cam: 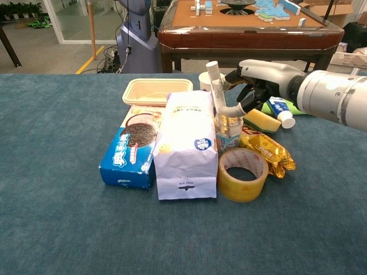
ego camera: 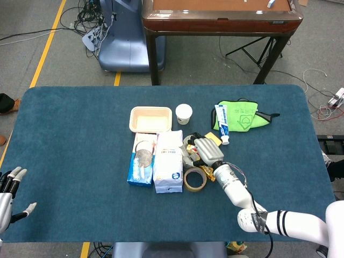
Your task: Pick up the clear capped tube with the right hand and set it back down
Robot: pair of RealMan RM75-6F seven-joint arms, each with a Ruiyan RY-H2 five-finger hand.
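I have the right hand (cam: 261,77) at the clear capped tube (cam: 216,87), which stands tilted in the jar (cam: 229,133) beside the white bag (cam: 184,143). My fingers curl around it; I cannot tell whether they grip. Next I need a firm pinch, then a straight lift.

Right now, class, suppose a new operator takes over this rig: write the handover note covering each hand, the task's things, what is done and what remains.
Right hand: fingers closed around the clear capped tube, which tilts left and stands in the small clear jar.
Left hand: open, holding nothing, at the table's near left edge.
Around the tube: white bag to its left, tape roll in front, gold snack packet to the right.
Done: reach and grasp.
Left: lift the tube out of the jar, then set it back down and release. I cannot tell whether it has left the jar's bottom yet.
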